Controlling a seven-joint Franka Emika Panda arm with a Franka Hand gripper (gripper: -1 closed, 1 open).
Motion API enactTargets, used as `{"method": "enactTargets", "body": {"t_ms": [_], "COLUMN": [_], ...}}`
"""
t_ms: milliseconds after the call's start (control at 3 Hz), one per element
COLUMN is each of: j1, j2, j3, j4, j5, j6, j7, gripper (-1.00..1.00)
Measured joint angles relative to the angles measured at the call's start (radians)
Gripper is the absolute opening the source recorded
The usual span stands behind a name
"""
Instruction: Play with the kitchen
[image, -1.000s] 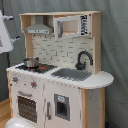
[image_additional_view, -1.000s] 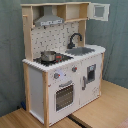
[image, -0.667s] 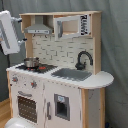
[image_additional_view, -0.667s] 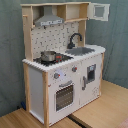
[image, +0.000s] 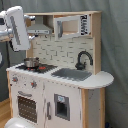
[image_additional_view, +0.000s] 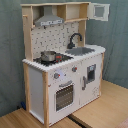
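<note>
The kitchen (image: 60, 95) (image_additional_view: 60, 75) is a white and light-wood toy standing upright in both exterior views. A metal pot (image: 31, 62) (image_additional_view: 48, 56) sits on its stovetop. The black faucet (image: 84, 59) (image_additional_view: 75, 39) curves over the grey sink (image: 72, 74) (image_additional_view: 81, 51). Its oven door (image: 27, 107) (image_additional_view: 64, 96) is closed, and the upper cabinet door (image_additional_view: 100, 11) stands open. A white link of my arm (image: 16, 29) hangs at the first exterior view's upper left, in front of the range hood (image: 41, 27). My gripper does not show in the second exterior view.
A grey curtain (image: 115, 45) (image_additional_view: 10, 60) hangs behind the toy. It stands on a light wooden surface (image_additional_view: 102, 107). A white rounded object (image: 17, 123) lies at the first exterior view's bottom left corner.
The white arm link has moved in from the first exterior view's left edge toward the range hood. The toy and its pot have not moved.
</note>
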Motion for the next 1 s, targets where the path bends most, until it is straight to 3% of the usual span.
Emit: {"method": "enactTargets", "body": {"t_ms": [333, 1000], "j1": [0.000, -0.001], "j2": [0.002, 0.016], "j3": [-0.008, -0.092], "j4": [-0.002, -0.019], "j5": [0.000, -0.003], "j6": [0.010, 0.190], "j7": [0.000, -0.010], "gripper": [-1.00, -1.00]}}
